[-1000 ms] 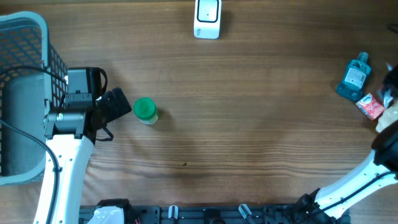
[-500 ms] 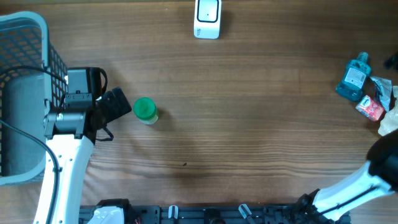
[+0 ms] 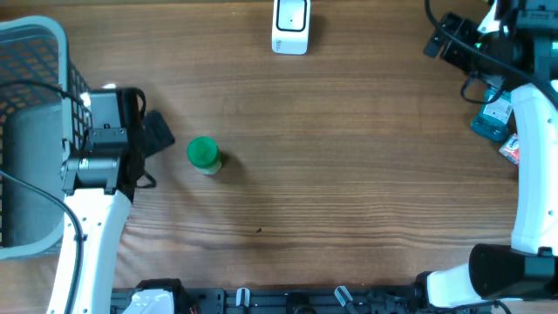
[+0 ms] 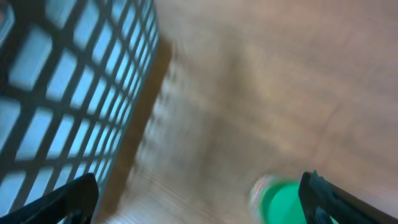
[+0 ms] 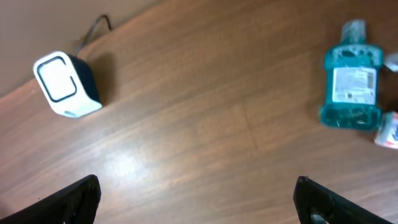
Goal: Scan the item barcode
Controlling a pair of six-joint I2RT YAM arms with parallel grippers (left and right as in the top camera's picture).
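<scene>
Overhead view: wooden table (image 3: pixel 349 201), brown and matte, its grain running from my left to my right. At my far left stands a pale blue-grey basket (image 3: pixel 44 28) with lattice walls, partly cut off by the frame edge. Nothing lies inside it; I see only its flat grey floor. Left wrist view: the basket's lattice wall, blurred, casts a shadow on the table beside it.

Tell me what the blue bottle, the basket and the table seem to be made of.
Blue bottle: likely clear-tinted plastic, glossy; light shows through it.
Basket: probably moulded plastic, matte grey, open lattice walls.
Table: wood or wood-look laminate; grain lines, slight sheen.
</scene>
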